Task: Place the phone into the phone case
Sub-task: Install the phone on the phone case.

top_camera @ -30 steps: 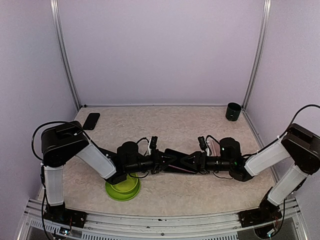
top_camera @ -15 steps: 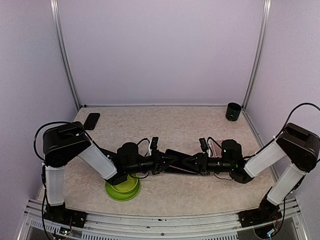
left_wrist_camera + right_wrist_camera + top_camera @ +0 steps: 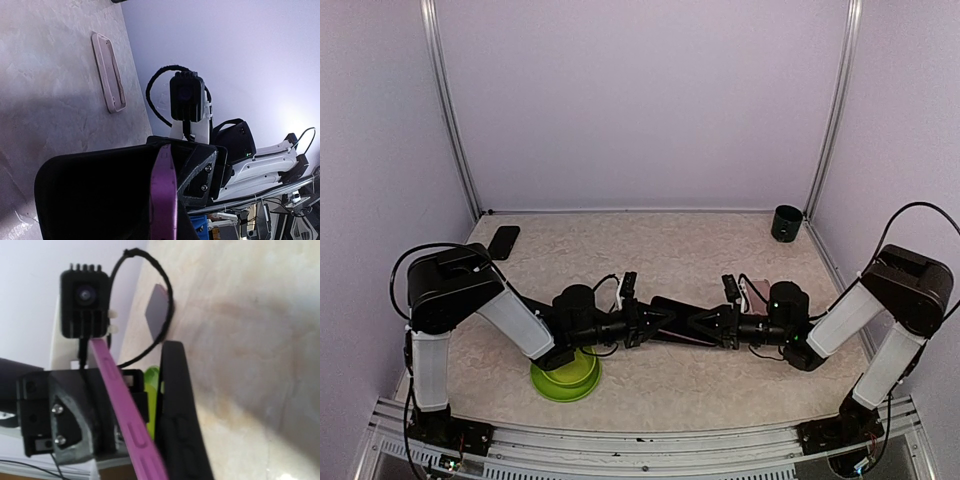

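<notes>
A purple phone point(image 3: 125, 405), seen edge-on with its side buttons, and a black phone case point(image 3: 177, 410) hang between both grippers above the table's middle. They meet at my right gripper's end and spread apart toward the left gripper. In the top view they form one dark slab point(image 3: 682, 322). My left gripper point(image 3: 645, 325) is shut on the phone, whose edge runs between its jaws point(image 3: 164, 195). My right gripper point(image 3: 722, 325) is closing on the case's other end. Its own fingertips are hidden in its wrist view.
A green bowl point(image 3: 565, 378) sits under the left forearm. A dark phone point(image 3: 503, 241) lies at the back left. A pale pink case point(image 3: 757, 293) lies beside the right wrist and shows in the left wrist view point(image 3: 107, 72). A black cup point(image 3: 786, 222) stands at the back right.
The right arm's wrist and forearm have shifted slightly to the right. The held phone and case stay in about the same place. The left arm has barely moved.
</notes>
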